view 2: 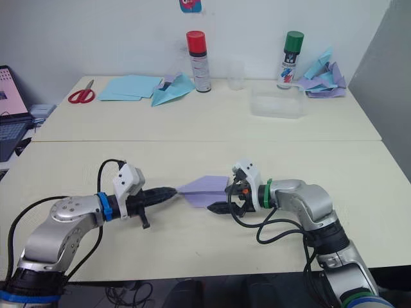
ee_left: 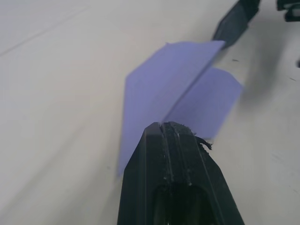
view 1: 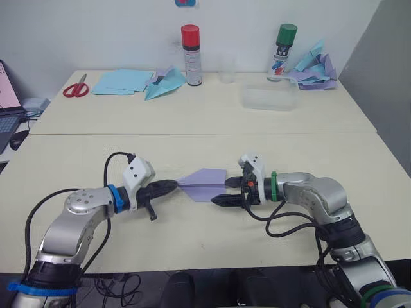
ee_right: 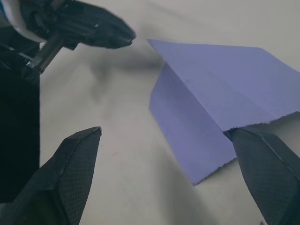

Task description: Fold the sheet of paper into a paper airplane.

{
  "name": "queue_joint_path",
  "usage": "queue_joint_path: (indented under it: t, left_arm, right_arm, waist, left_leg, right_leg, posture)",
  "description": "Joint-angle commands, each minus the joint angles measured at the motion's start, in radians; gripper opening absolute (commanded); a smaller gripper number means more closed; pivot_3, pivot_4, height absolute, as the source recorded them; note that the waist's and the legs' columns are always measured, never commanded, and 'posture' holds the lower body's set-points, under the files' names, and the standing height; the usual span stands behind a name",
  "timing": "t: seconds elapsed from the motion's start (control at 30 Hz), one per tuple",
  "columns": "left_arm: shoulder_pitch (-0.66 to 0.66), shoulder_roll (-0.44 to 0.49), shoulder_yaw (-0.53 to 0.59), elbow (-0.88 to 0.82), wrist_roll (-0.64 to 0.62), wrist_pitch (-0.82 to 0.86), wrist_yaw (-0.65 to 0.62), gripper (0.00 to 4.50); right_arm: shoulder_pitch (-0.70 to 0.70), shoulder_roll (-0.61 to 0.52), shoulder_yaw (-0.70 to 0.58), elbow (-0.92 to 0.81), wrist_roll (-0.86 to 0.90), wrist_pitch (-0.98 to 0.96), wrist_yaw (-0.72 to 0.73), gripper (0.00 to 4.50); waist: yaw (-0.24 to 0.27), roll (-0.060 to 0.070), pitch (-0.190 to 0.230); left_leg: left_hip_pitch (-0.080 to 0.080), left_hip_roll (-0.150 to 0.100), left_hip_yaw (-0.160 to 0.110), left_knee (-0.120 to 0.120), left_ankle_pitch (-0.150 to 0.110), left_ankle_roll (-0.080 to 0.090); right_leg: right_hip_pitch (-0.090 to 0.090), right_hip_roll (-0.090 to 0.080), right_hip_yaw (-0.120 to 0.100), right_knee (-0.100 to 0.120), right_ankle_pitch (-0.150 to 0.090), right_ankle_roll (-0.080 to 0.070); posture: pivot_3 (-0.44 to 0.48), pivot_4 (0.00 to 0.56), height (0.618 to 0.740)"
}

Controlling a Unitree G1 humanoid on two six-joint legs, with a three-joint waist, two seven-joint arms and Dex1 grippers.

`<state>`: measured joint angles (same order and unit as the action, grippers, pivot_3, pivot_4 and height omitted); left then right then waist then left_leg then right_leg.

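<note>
A: Item one, the surface?
B: Two pale cream tables (view 1: 192,244) pushed together, a seam running across between them. Behind stands a plain white wall (view 1: 96,32); a grey panel (view 1: 385,58) closes the right side.

A: Task piece?
B: The paper airplane (view 1: 207,184), pale lavender, folded to a pointed wedge with a centre crease. It lies on the near table, between the two grippers, nose toward the left one.

A: Left gripper?
B: The left gripper (view 1: 172,185) has its black fingers pressed together at the plane's nose. The left wrist view shows the fingers closed, with the paper's centre fold running right up to the tips; whether the paper is pinched between them I cannot tell.

A: Right gripper?
B: The right gripper (view 1: 231,192) stands with fingers spread apart at the plane's tail end. In the right wrist view one fingertip (ee_right: 262,159) touches the rear edge; the other is off the paper, over bare table.

A: Far table, left to right?
B: Red-handled scissors (view 1: 76,88); a stack of light blue paper sheets (view 1: 121,81); a light blue paper plane (view 1: 164,82); a red-capped spray can (view 1: 191,55); a clear cup (view 1: 227,68); a clear plastic box (view 1: 270,97); a green-capped spray can (view 1: 282,51); a heap of blue and purple paper planes (view 1: 314,69).

A: Anything at the room's edge?
B: A laptop (view 1: 8,112) at far left, partly cut off.
</note>
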<state>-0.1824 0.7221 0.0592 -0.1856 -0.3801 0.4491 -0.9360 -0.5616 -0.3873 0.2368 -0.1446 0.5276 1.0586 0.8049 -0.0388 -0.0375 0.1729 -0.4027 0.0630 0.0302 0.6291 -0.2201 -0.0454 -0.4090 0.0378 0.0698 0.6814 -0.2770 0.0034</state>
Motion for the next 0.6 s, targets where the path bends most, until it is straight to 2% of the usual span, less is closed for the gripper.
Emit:
queue_joint_path:
  t: [0.03,0.27,0.47,0.6]
  left_arm:
    - [-0.05,-0.008,-0.006,0.011,-0.001,-0.013,-0.001,0.02]
    - [-0.128,-0.057,-0.084,0.086,0.057,-0.044,0.011,0.02]
    - [-0.139,-0.103,-0.117,0.15,0.095,-0.083,0.028,0.02]
    - [-0.131,-0.104,-0.142,0.163,0.108,-0.076,0.009,0.02]
  right_arm:
    - [0.004,-0.051,0.015,-0.049,-0.023,-0.047,0.022,4.5]
    - [0.001,-0.145,0.021,-0.041,-0.061,-0.136,0.07,4.5]
    - [0.006,-0.122,-0.015,-0.055,-0.037,-0.136,0.054,4.5]
    - [0.009,-0.101,-0.027,-0.063,-0.034,-0.129,0.032,4.5]
  waist:
    - [0.0,0.0,0.0]
    - [0.005,0.0,0.0]
    - [0.002,0.0,0.0]
    - [0.002,0.0,0.0]
  left_leg:
    - [0.0,0.0,0.0,0.0,0.0,0.0]
    - [0.0,-0.001,0.001,0.0,0.0,0.0]
    - [0.0,0.0,0.0,0.0,0.0,0.0]
    - [-0.001,0.0,-0.001,0.0,0.0,0.0]
  right_leg:
    - [0.0,0.0,0.0,0.0,0.0,0.0]
    - [0.0,0.001,0.0,0.0,0.0,0.0]
    - [-0.001,0.003,0.0,0.0,0.0,0.0]
    - [-0.001,0.003,0.0,0.0,0.0,0.0]
  posture:
    - [0.0,0.15,0.74]
    - [0.0,0.15,0.74]
    - [0.0,0.15,0.74]
    - [0.0,0.15,0.74]
